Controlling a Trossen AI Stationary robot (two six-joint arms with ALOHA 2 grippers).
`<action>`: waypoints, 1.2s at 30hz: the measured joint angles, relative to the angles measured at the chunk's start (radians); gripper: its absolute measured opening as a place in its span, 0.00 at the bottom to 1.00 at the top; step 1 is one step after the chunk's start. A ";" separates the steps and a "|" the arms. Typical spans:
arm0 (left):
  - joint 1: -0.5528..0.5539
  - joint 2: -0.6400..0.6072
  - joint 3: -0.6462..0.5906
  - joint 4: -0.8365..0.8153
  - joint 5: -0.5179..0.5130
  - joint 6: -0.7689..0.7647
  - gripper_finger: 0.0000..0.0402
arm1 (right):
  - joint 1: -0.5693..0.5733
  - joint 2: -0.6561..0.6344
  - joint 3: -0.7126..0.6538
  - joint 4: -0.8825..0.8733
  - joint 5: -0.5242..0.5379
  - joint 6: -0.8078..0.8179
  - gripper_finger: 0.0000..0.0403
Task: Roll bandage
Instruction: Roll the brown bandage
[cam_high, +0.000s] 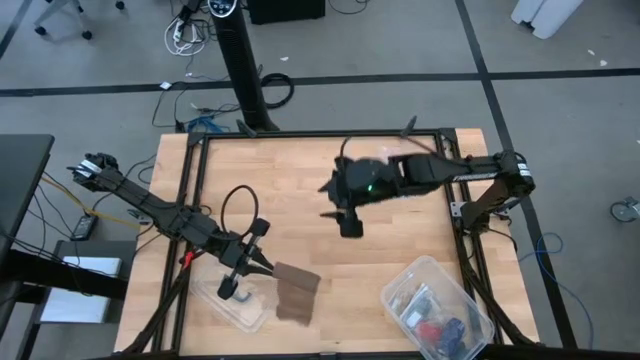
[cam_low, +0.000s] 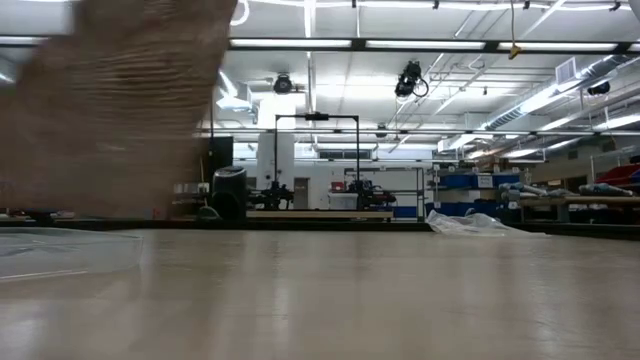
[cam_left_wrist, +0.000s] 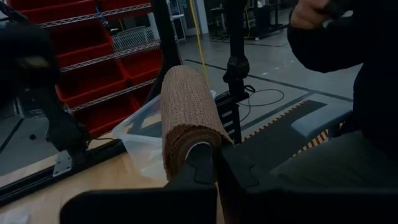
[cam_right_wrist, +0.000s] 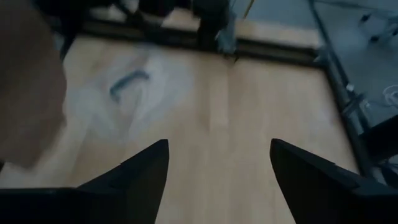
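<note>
Bandage (cam_high: 297, 293) hangs off my left gripper (cam_high: 262, 262), pinched by one end at the near-left table edge. Looks soft, light, floppy; I'd grab the free end. Right gripper (cam_high: 350, 222) spread wide mid-table, empty. Clear lid (cam_high: 232, 298) beneath; clear tub (cam_high: 437, 309) near-right holds small mixed items.

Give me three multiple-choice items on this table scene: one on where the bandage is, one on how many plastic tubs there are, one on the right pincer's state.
1. Where is the bandage?
A. In the left pincer
B. Inside a tub
C. On the floor

2. How many clear plastic tubs are on the table?
A. One
B. Two
C. Four

3. The right pincer is:
A. Shut on the bandage
B. Open and empty
C. Holding a tub

Answers:
1 A, the left wrist view shows the strip clamped between the fingers.
2 A, a lid by the left arm, just one tub near the right.
3 B, its fingers stand apart over bare wood.
</note>
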 joint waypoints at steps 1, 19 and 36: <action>0.000 0.000 0.000 0.001 -0.001 0.002 0.00 | 0.009 0.000 -0.026 0.001 0.002 0.001 0.67; 0.000 -0.008 0.000 -0.002 -0.133 0.003 0.00 | 0.134 0.001 -0.447 0.173 0.182 0.218 0.43; 0.002 -0.007 -0.076 0.094 -0.201 -0.007 0.00 | 0.268 -0.064 -0.848 0.762 0.471 0.292 0.30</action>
